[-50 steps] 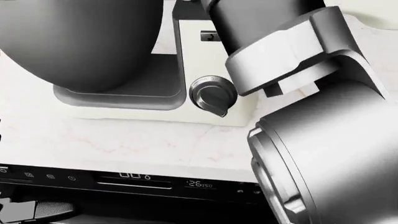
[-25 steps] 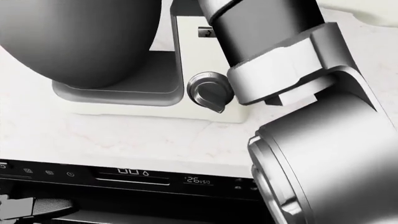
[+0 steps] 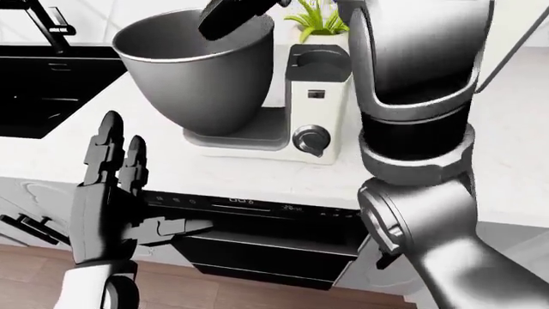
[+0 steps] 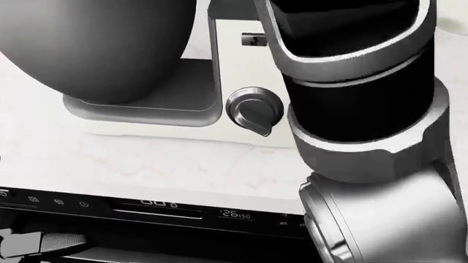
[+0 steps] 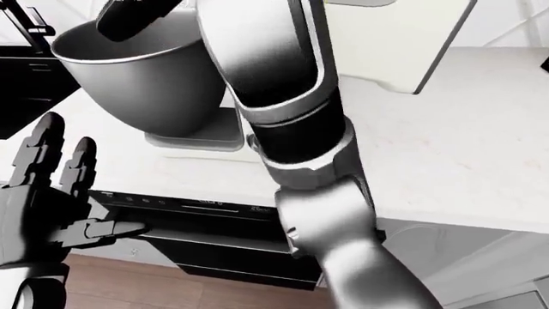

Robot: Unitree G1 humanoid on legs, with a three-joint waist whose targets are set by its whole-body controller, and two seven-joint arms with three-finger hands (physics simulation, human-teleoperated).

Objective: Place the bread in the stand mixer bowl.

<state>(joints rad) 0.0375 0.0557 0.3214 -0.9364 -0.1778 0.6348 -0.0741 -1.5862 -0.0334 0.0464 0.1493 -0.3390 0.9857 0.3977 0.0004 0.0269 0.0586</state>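
The stand mixer (image 3: 316,96) is white and stands on the pale counter (image 3: 214,174), with its grey metal bowl (image 3: 195,71) on the left. My right arm (image 3: 416,129) rises from the lower right and bends over the mixer. Its dark hand (image 3: 233,15) hangs over the bowl's rim at the top edge of the left-eye view and is partly cut off. The bread does not show in any view, and what the hand holds is hidden. My left hand (image 3: 116,187) is open with fingers spread, low on the left, below the counter edge. The head view shows the bowl's underside (image 4: 95,49) and the mixer knob (image 4: 254,112).
A black sink (image 3: 43,77) with a dark faucet (image 3: 47,26) lies left of the mixer. A green plant (image 3: 319,20) stands behind it. A black dishwasher panel (image 3: 249,207) runs under the counter edge. A tall white box (image 5: 403,38) stands on the counter to the right.
In the head view my right forearm has swung upright and now covers the right side more squarely. The mixer stays put, with only a slight camera shift.
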